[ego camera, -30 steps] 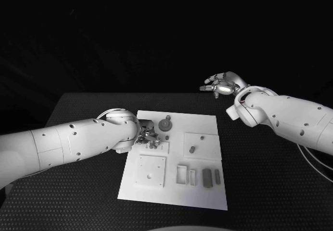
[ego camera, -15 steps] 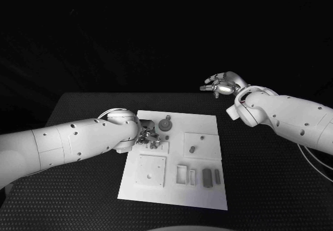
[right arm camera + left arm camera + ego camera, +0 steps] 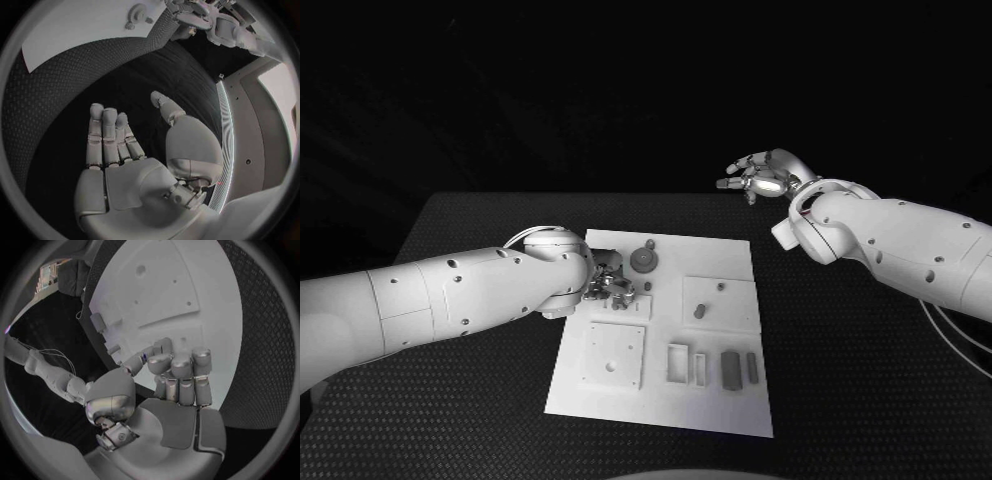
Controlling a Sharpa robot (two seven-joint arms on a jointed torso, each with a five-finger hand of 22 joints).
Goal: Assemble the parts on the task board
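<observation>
- Left arm [image 3: 430, 300]: smooth white shell in rounded segments, small dark screw holes dotted along it.
- Right arm [image 3: 906, 245]: same white casing; thin pale cable looping beneath.
- Left hand [image 3: 178, 377], right hand [image 3: 115, 145]: silver metal, segmented fingers, plated palms.

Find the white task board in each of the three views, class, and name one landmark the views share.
Head view: task board in the table's middle.
Left wrist view: beyond the curled left hand.
Right wrist view: at the rim, past the right hand.
Shared landmark: the left hand.

Head camera looks down; wrist cameras share task board [image 3: 668, 325].
</observation>
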